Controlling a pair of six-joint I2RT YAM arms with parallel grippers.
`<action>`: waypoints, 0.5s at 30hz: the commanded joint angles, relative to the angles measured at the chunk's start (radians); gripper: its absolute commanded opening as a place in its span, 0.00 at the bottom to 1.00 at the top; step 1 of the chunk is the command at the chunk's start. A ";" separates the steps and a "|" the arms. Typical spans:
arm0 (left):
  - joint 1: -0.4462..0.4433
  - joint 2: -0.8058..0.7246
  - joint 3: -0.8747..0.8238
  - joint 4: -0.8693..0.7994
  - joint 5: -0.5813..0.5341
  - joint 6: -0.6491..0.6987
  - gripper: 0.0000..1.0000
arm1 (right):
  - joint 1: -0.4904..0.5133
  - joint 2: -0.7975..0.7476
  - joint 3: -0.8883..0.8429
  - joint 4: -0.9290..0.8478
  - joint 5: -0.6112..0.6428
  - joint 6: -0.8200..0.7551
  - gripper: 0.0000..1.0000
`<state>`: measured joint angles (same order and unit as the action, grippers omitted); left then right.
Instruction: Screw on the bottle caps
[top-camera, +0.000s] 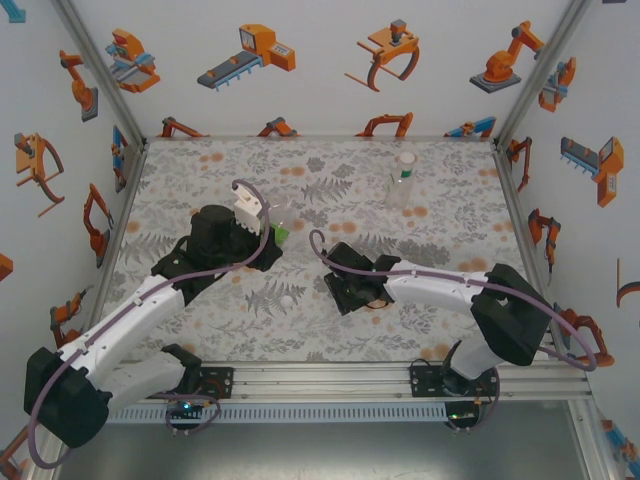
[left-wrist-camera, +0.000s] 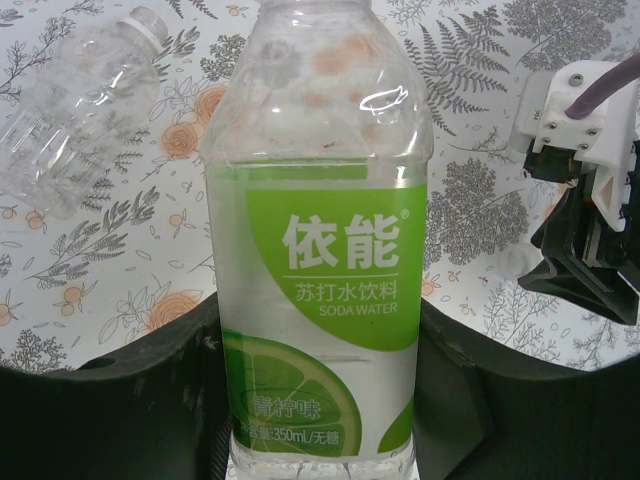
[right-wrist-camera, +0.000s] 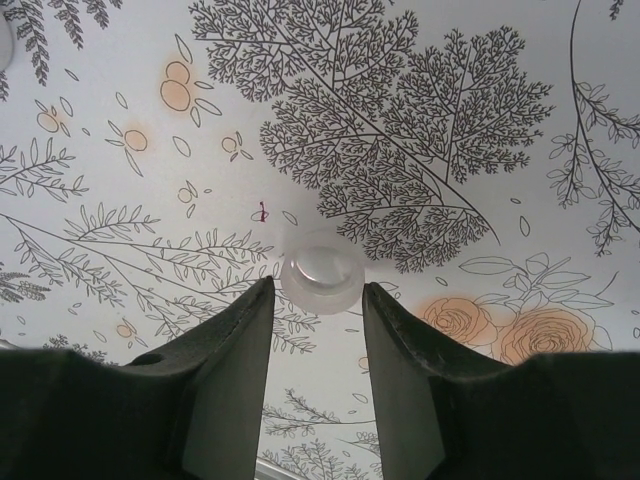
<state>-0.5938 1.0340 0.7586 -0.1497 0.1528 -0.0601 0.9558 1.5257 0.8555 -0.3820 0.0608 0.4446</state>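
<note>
My left gripper (left-wrist-camera: 320, 400) is shut on a clear bottle with a green and white label (left-wrist-camera: 320, 280); its black fingers press the bottle's lower sides. From above, this gripper (top-camera: 262, 235) sits left of centre with the green label (top-camera: 281, 233) at its tip. My right gripper (right-wrist-camera: 318, 290) is open just above the table, with a whitish bottle cap (right-wrist-camera: 322, 272) lying between its fingertips. From above, that gripper (top-camera: 355, 287) is near the table's middle. Another small white cap (top-camera: 287, 299) lies on the table between the arms. A slim clear bottle (left-wrist-camera: 80, 110) stands upright.
The slim clear bottle (top-camera: 403, 180) stands upright at the back right of the floral table cover (top-camera: 450, 300). The right arm's wrist (left-wrist-camera: 585, 200) is close to the right of the held bottle. Walls close in the table at the back and on both sides.
</note>
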 joint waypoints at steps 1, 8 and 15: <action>0.005 0.003 -0.003 0.025 0.002 -0.019 0.00 | 0.011 -0.023 0.004 0.010 0.001 -0.016 0.40; 0.006 0.006 -0.006 0.024 0.000 -0.020 0.00 | 0.012 0.002 0.014 0.007 -0.004 -0.018 0.41; 0.005 0.007 -0.004 0.018 -0.001 -0.020 0.00 | 0.011 0.035 0.026 0.000 0.002 -0.018 0.41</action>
<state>-0.5941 1.0386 0.7586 -0.1493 0.1528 -0.0643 0.9600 1.5379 0.8574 -0.3763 0.0608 0.4412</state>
